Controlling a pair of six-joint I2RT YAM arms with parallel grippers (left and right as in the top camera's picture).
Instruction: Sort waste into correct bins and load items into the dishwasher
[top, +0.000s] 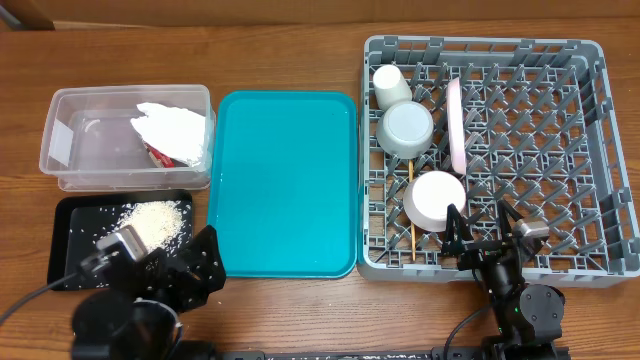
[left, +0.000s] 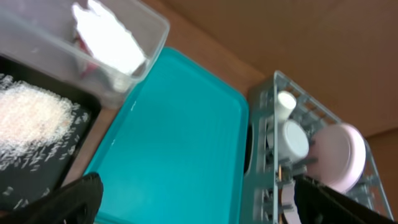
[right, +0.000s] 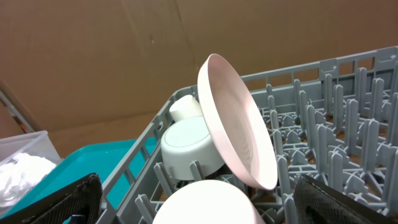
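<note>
Dish rack (top: 480, 45) sits just right of the teal tray (top: 285, 180) on the tabletop (top: 250, 40).

Overhead view:
- The rack columns nearest the teal tray hold the items.
- White cup (top: 391, 85) is level with the tray's far edge.
- First bowl (top: 406, 128) sits just nearer than the cup.
- Pink plate (top: 456, 125) stands on edge one row further from the tray.
- Second bowl (top: 434, 199) is level with the tray's near half.
- Chopsticks (top: 410, 235) poke out beside the second bowl.
- Clear tub (top: 60, 150) is left of the tray's far half and holds the napkin (top: 175, 130) and the wrapper (top: 158, 153).
- Black tray (top: 65, 250) is left of the teal tray's near half, with rice (top: 155, 222) piled on it.
- Your left tool (top: 192, 258) hangs at the teal tray's near-left corner, over the black tray's edge.
- Your right tool (top: 482, 232) is past the teal tray's near-right corner, over the rack's front rows beside the second bowl.

Left wrist view:
- Fingers sit at both bottom corners, spread fully wide with nothing between them.
- The teal tray fills the middle, bare.
- Rice and the tub with the napkin lie to its left.
- The rack with cup, bowl and plate lies to its right.

Right wrist view:
- Fingers are again at both bottom corners, jaws fully apart and gripping nothing.
- The plate leans on the pegs, tilted.
- The first bowl sits upside down on the plate's tray side, base showing.
- The cup is behind that bowl.
- The second bowl's rim is at the bottom centre.
- A strip of teal tray shows at left.
</note>
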